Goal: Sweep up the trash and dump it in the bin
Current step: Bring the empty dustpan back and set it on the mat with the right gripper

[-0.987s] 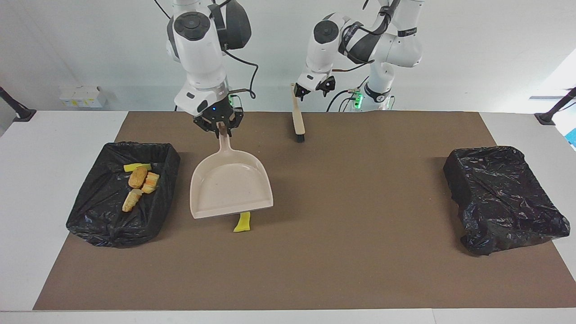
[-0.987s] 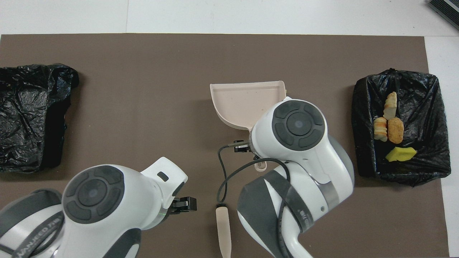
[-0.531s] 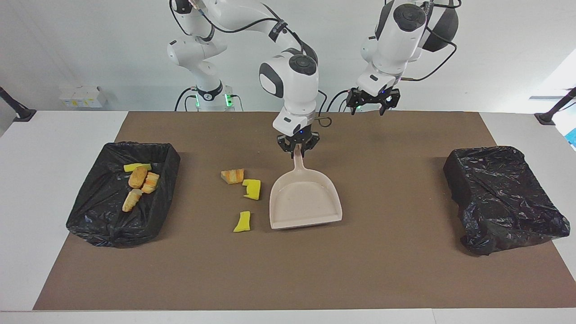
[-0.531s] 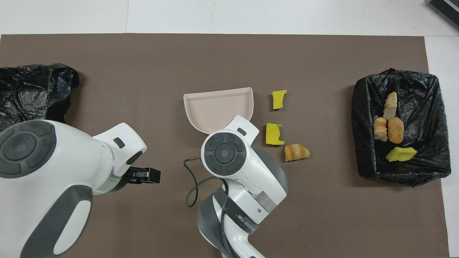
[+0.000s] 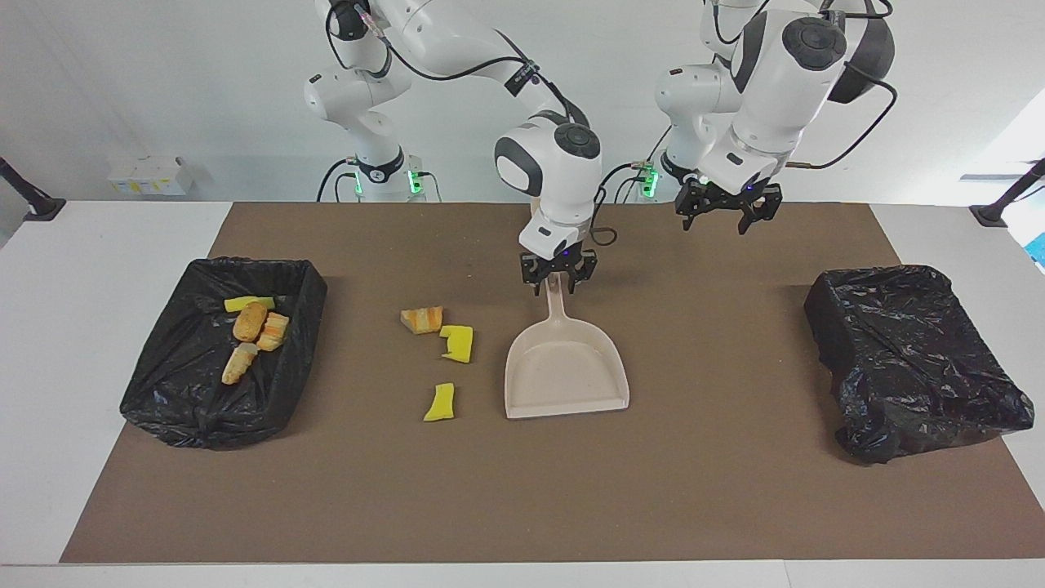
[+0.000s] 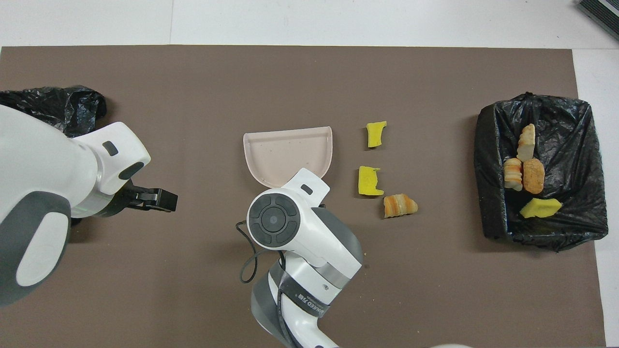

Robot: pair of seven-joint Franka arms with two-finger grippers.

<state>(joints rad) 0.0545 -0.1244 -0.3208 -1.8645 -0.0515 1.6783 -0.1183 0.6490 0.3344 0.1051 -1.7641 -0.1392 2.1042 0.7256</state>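
Since half a second ago the smooth beige plastic dustpan (image 5: 566, 371) has slid a little toward the left arm's end of the counter (image 5: 522, 506), and it now lies flat near the middle of the brown mat, its open lip facing away from the robots. At its handle the right gripper (image 5: 559, 282) points straight down from a bent arm, and its fingers have let go of the handle. Beside the pan, toward the right arm's end, lie three loose pieces of trash (image 5: 457, 343): two spongy yellow chunks and one tan-orange bread-like lump. Four more pieces rest in the crinkled black-lined bin (image 5: 163, 392) at that end of the counter. Over the mat hangs the left gripper (image 5: 728, 214), fingers spread and holding nothing, near the second crumpled black bin (image 5: 914, 367).
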